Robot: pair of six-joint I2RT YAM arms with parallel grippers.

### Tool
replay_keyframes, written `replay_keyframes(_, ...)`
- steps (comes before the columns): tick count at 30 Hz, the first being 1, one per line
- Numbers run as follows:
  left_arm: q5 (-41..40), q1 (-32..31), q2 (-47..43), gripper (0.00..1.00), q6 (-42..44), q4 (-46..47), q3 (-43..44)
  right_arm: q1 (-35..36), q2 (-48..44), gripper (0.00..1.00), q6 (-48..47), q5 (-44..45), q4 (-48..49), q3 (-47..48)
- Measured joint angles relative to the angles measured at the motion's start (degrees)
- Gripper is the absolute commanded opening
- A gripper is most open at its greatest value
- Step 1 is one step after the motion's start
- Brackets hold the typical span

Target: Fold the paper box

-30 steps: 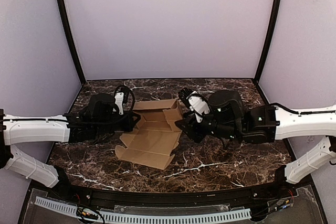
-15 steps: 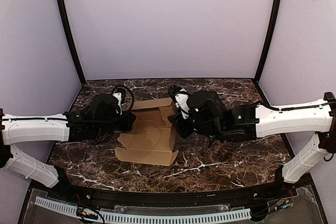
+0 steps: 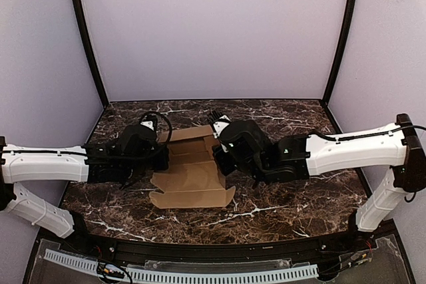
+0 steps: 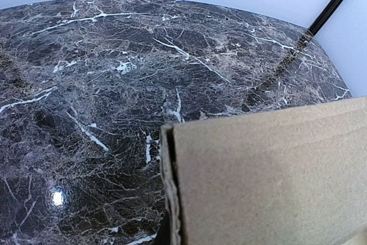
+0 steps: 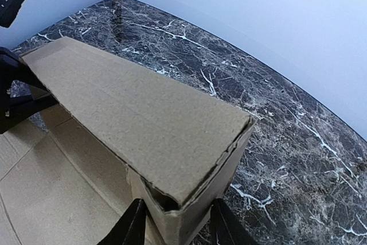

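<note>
- left gripper (image 3: 162,156) is pressed together, pinching the left end of the raised flap on the box (image 3: 193,177).
- right gripper (image 5: 178,205) has its fingers (image 5: 133,228) on either side of the box's right back corner; i cannot tell whether they clamp it.
- count: two arms, two grippers, one box, one table (image 3: 279,197), two black posts (image 3: 85,38) at the back corners.
- box sits mid-table between the grippers, its flat panels spread toward the near edge.
- marble shows all round it: a band behind up to the walls (image 3: 213,31), a strip in front, more room on the right than on the left.
- box is plain brown cardboard, matte and unprinted, with a raw layered edge in the left wrist view; a long flap lies tilted over the back wall, and a notched tab shows at the front.
- table is dark glossy marble with white veins; the walls are pale lilac and smooth.
</note>
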Motion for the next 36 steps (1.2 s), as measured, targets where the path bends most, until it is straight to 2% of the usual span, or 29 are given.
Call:
replay_keyframes(12,-4.13,-2.32,0.17,0.00,-4.13,-1.33,0.00,0.22,2.27,0.24,0.00,5.35,4.26,0.07)
replay_keyframes(19,-5.31,-3.91,0.42,0.01,-5.27,-2.60,0.22,0.07,3.76,0.04,-0.48,8.07,6.32,0.07)
replay_keyframes(24,-6.38,-4.79,0.61,0.00,-5.42,-3.19,0.74,-0.20,3.85,0.07,-1.03,9.90,6.62,0.07)
replay_keyframes(26,-6.58,-4.90,0.63,0.00,-5.46,-3.19,0.74,-0.17,3.91,0.09,-1.07,10.01,6.91,0.04)
replay_keyframes(28,-6.73,-4.94,0.63,0.00,-5.53,-3.17,0.74,-0.17,4.02,0.16,-1.20,9.97,7.41,0.04)
replay_keyframes(32,-6.73,-5.42,0.63,0.00,-5.64,-3.13,0.85,-0.11,4.17,0.19,-1.38,9.66,8.81,0.00)
replay_keyframes(34,-6.78,-5.55,0.66,0.00,-5.68,-3.17,0.85,-0.13,4.31,0.16,-1.44,9.68,9.33,0.00)
replay_keyframes(36,-7.02,-5.57,0.66,0.00,-5.77,-3.26,0.85,-0.11,4.52,0.05,-1.55,9.86,9.79,-0.02)
